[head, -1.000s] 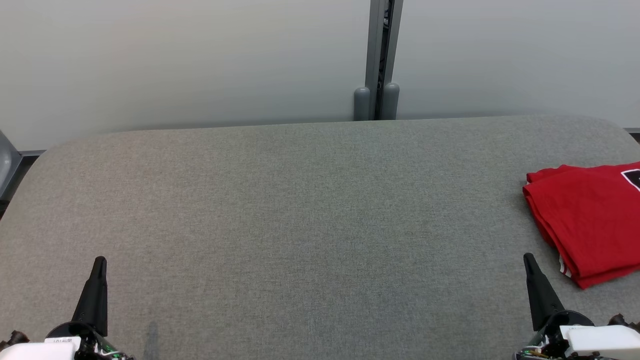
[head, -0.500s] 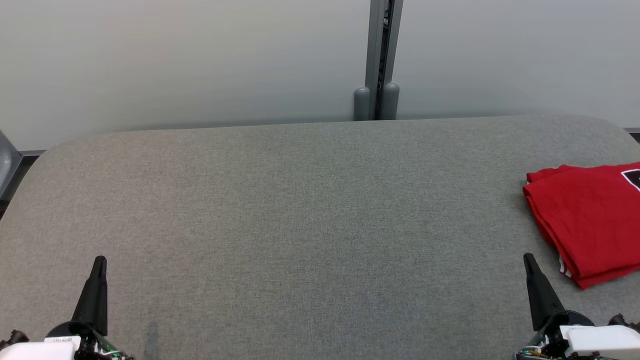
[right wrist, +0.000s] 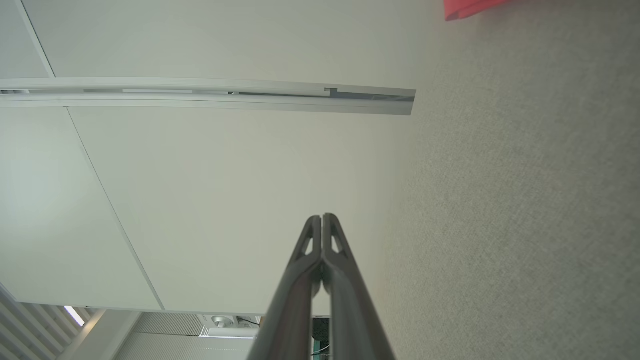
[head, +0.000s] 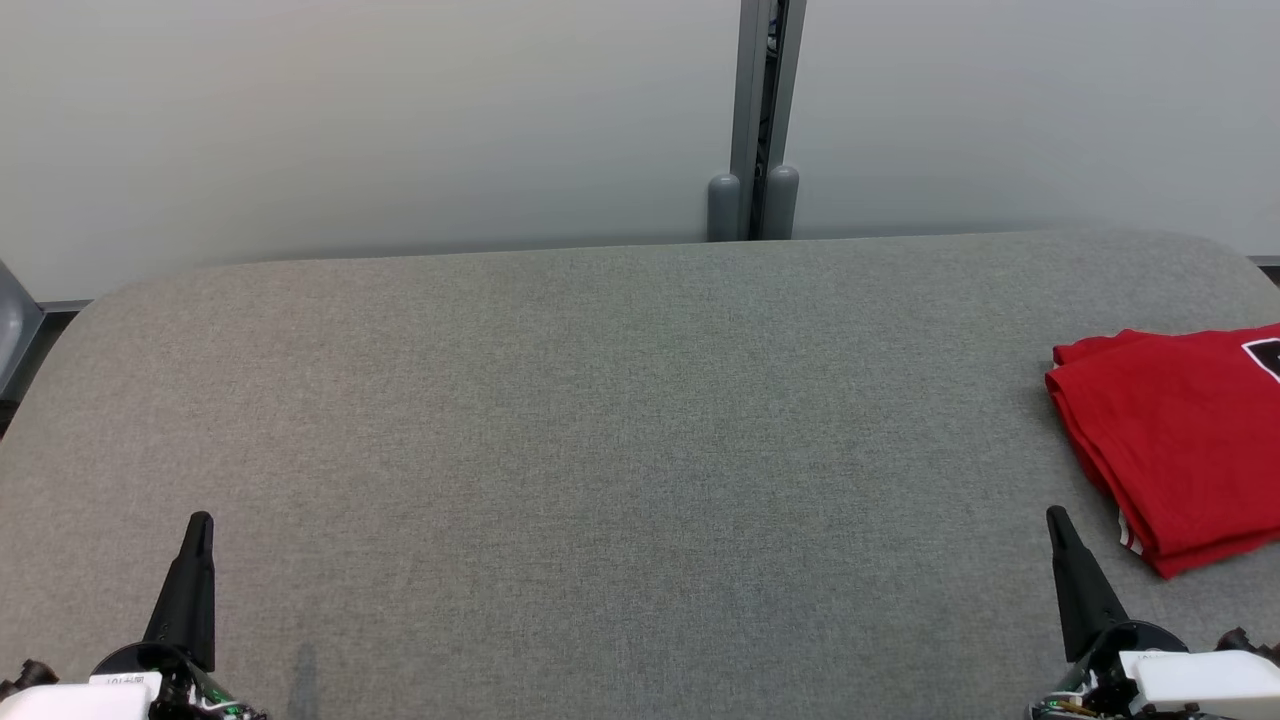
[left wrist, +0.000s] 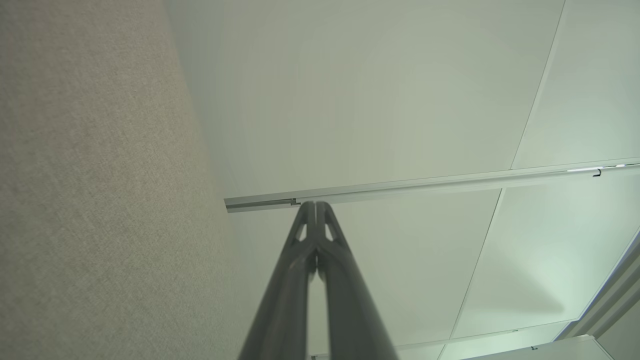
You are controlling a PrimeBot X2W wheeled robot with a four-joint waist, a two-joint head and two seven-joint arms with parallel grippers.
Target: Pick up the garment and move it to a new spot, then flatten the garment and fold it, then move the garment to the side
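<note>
Grey woven fabric covers the broad table [head: 600,420] in front of me. A pale panelled wall [head: 350,120] stands behind its far edge, and a grey metal post [head: 755,120] rises at the middle of that edge. The red garment [head: 1180,440] lies at the table's right edge, folded into a compact stack of layers. The side of the head view cuts it off, and a scrap of dark and white print shows on top. Judging from how it lies, the carrying, flattening, folding and setting aside all look done, and I see nothing left to do. The middle of the table is bare. My left claw [head: 200,522] is held well above the front left part of the table, fingers pressed together and holding nothing. My right claw [head: 1055,515] mirrors it over the front right part, also pressed together and empty. Its tip is near the garment's front corner but apart from it. Both claws point away from me toward the wall, roughly parallel to the tabletop. Seen from the left wrist, my joined fingers [left wrist: 300,280] make one dark wedge against the wall, with the table's fabric running along one side. The right wrist view shows the same wedge of fingers [right wrist: 345,280], and a red corner of the garment [right wrist: 470,7] at its top edge.
</note>
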